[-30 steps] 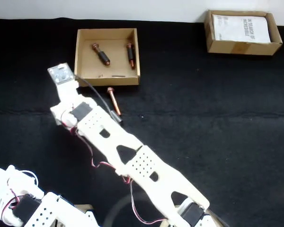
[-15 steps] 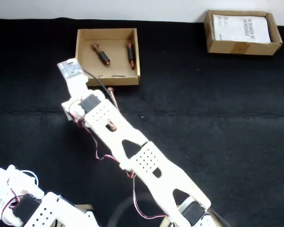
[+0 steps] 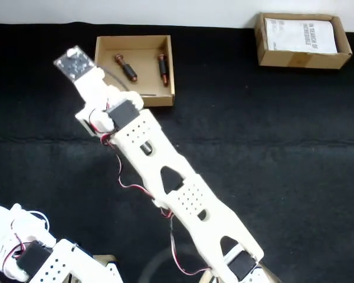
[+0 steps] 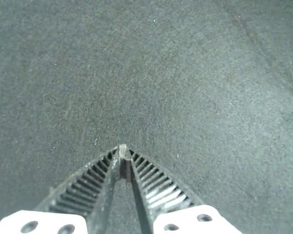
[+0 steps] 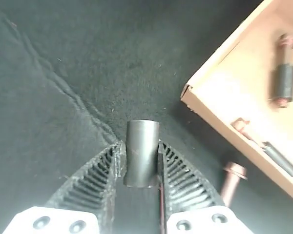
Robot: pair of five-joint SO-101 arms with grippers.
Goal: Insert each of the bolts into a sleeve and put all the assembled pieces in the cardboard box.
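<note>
In the high view, the right arm (image 3: 138,147) is stretching over the black cloth table (image 3: 271,177) to the open brown cardboard box (image 3: 97,65). Two copper bolts already in dark sleeves (image 3: 125,66) are lying inside the box. The arm's white body is covering the cloth just in front of the box's near wall.

In the left wrist view, the left gripper (image 4: 122,148) is hanging over bare cloth, closed on nothing.

In the right wrist view, the right gripper (image 5: 139,144) is clamping a dark grey metal sleeve (image 5: 142,156), with the sleeve's length running along the ribbed fingers. A loose copper-coloured bolt (image 5: 232,183) is lying on the cloth just beside the box's outer wall. I judge the third insertion to be in hand. The bolt must still be picked up before lining the sleeve's bore up with the bolt's shank. A finger is cutting off most of that shank, so its direction is hard to make out.
</note>
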